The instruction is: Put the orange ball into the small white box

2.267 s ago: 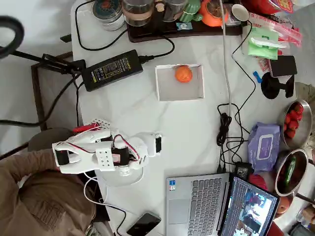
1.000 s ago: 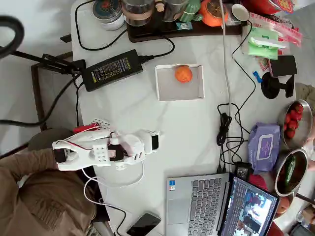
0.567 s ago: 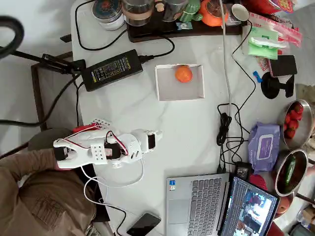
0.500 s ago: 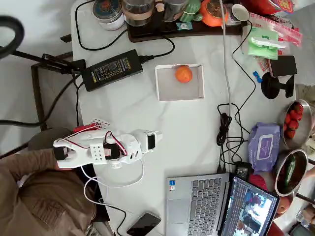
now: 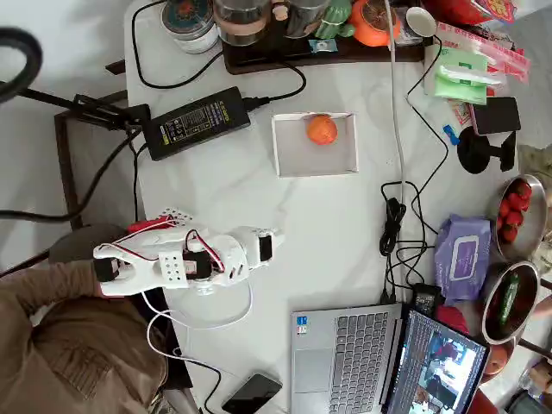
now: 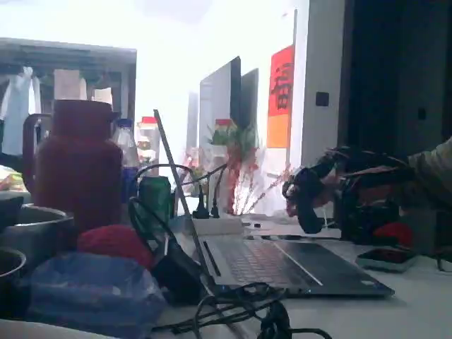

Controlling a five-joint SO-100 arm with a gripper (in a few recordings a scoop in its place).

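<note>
Already the orange ball [image 5: 322, 129] lies inside the small white box [image 5: 293, 153], close to that box's far wall in the overhead view and a little right of its middle, with bare white floor of the box on its near side. The box sits flat on the white bench [image 5: 224, 190], near the middle of the bench's upper half, with a black power adapter [image 5: 197, 122] just to its left and a dark tray of jars [image 5: 259, 34] beyond it at the bench's top edge. Well apart from the box, toward the lower left of the overhead view, the white arm [image 5: 164, 266] lies folded low over the bench, its fingers [image 5: 269, 245] pointing right; from above they are drawn in against the wrist and too small to read, so I cannot tell whether they are parted or closed, and nothing shows between them. In the fixed view the arm's end [image 6: 307, 198] is a dark, backlit shape behind the laptop, and its state cannot be read there either. A person's brown sleeve [image 5: 52, 345] fills the lower left corner of the overhead view beside the arm's base. An open laptop [image 5: 345, 354] stands at the bench's near edge, a phone [image 5: 252, 392] to its left, and black cables [image 5: 397, 224] trail between the laptop and the box's right side without touching the box.
</note>
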